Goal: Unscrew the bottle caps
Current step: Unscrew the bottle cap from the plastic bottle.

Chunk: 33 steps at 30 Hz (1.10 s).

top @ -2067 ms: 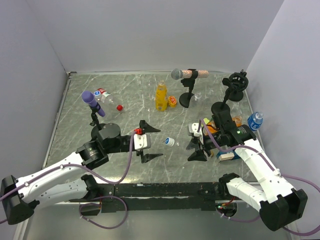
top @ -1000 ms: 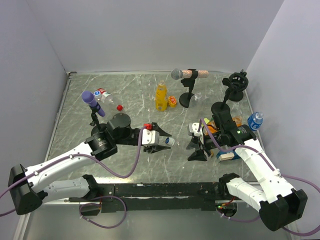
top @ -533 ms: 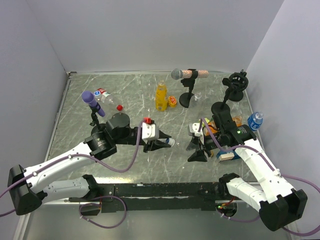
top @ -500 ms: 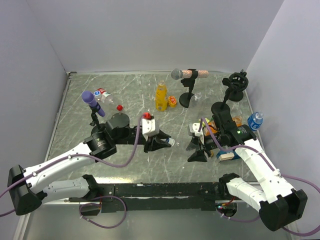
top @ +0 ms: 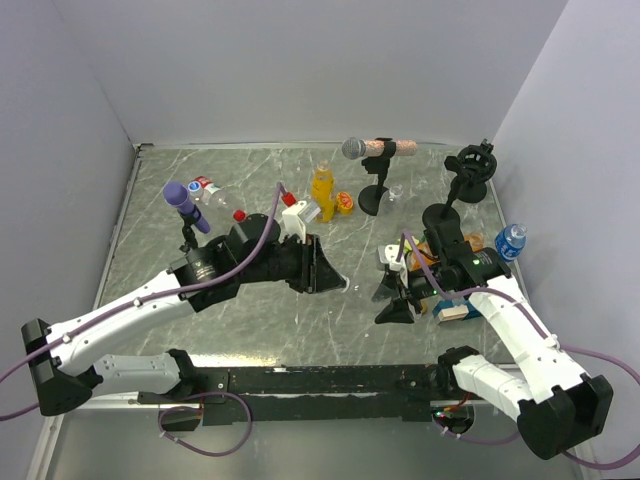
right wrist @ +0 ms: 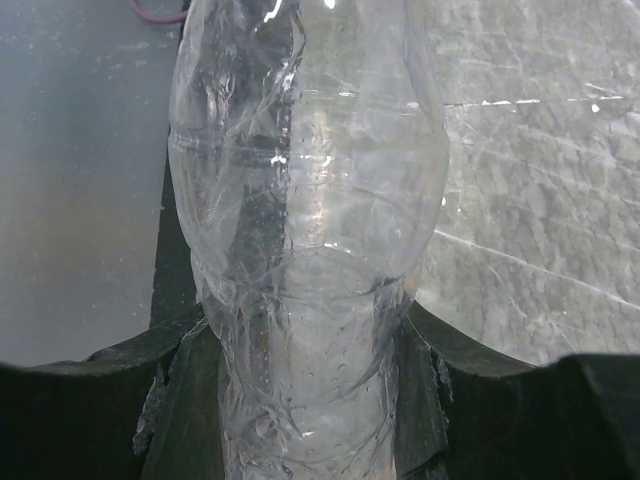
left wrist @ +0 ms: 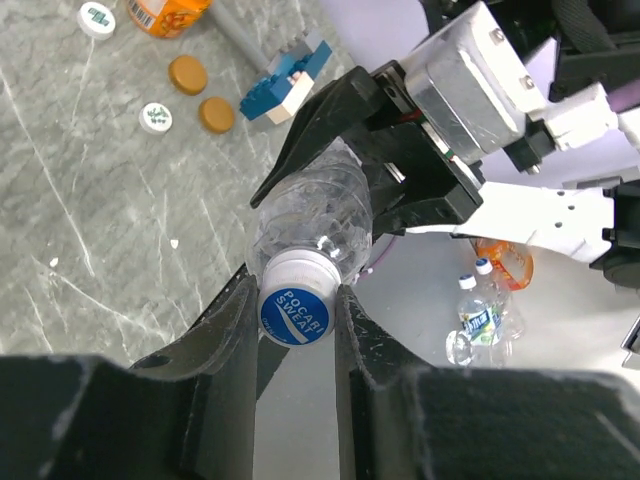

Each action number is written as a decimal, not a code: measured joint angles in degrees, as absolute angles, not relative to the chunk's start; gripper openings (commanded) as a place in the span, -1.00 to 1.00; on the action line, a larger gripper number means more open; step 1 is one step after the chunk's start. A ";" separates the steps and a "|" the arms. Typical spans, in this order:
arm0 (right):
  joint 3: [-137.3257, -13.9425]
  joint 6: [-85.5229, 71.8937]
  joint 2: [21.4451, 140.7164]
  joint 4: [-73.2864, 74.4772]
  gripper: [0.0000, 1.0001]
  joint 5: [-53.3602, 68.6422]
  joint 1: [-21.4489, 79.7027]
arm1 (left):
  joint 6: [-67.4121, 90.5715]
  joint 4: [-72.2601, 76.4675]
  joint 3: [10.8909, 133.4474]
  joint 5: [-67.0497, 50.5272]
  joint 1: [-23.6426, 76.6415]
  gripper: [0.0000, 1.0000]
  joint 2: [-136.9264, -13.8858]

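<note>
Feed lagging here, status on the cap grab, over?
Left gripper shut on blue cap. Right gripper clamps clear bottle. Cap not yet off. Nothing blocking.

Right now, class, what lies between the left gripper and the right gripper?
A clear bottle: its blue cap is pinched by the left gripper, its body gripped by the right gripper. The left wrist view shows it.

The clear bottle [right wrist: 310,250] is glossy, dimpled plastic; its blue cap [left wrist: 294,313] smooth plastic; the counter [left wrist: 90,230] grey-veined, perhaps polished stone.
</note>
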<state>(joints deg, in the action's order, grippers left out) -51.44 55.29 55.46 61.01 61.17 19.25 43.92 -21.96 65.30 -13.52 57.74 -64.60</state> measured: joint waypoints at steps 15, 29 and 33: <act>-51.42 55.59 54.74 60.77 -0.42 59.70 19.25 | 25.96 -16.56 59.51 -13.19 57.95 0.93 -51.51; -51.40 55.57 54.70 60.66 -0.42 59.55 19.25 | -12.47 -6.48 44.58 -21.50 58.19 0.98 -48.36; -51.40 55.57 54.70 60.66 -0.42 59.51 19.25 | -14.15 -3.49 45.36 -22.70 58.19 0.98 -51.46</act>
